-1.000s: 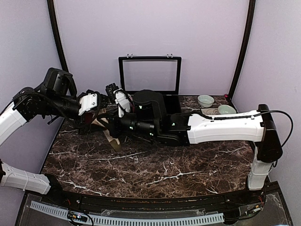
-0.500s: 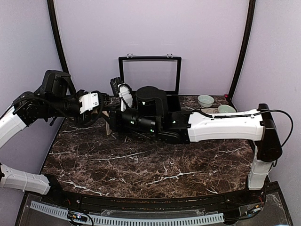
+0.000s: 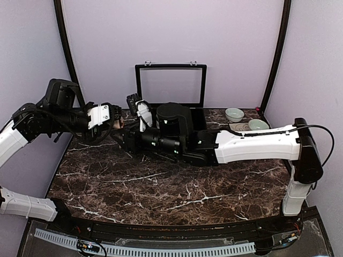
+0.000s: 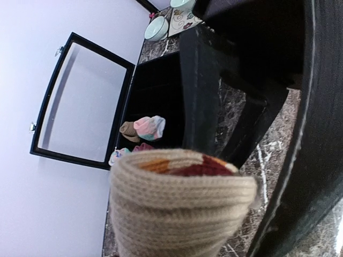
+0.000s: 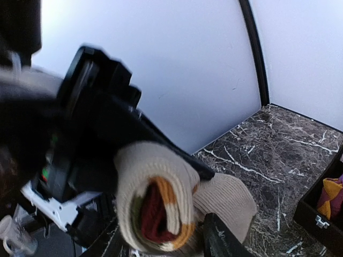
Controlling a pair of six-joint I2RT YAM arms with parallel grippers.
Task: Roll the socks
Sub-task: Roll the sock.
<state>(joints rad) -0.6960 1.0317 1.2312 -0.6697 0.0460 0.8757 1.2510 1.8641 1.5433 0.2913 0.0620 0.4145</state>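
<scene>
The red-brown-cream striped socks (image 5: 161, 182) are wound into a roll inside their tan outer layer, and a tan flap (image 5: 228, 201) hangs loose beside it. My left gripper (image 3: 111, 121) is shut on the roll, its black fingers (image 5: 134, 128) running along the top. That same tan roll (image 4: 182, 209) fills the bottom of the left wrist view and hides the left jaws. My right gripper (image 5: 161, 243) stands open, one jaw on each side of the roll. A pink and mint sock bundle (image 4: 150, 127) lies in the black box.
The black box (image 3: 195, 115) with its raised lid (image 3: 170, 85) stands at the back, holding several rolled bundles (image 4: 140, 146). Two pale green bowls (image 3: 234, 114) (image 3: 258, 124) sit at the back right. The right arm (image 3: 252, 145) stretches across the table's middle.
The left gripper has shut on the sock roll while the right gripper has opened. The tan sock end that hung down over the table is now a loose flap beside the roll.
</scene>
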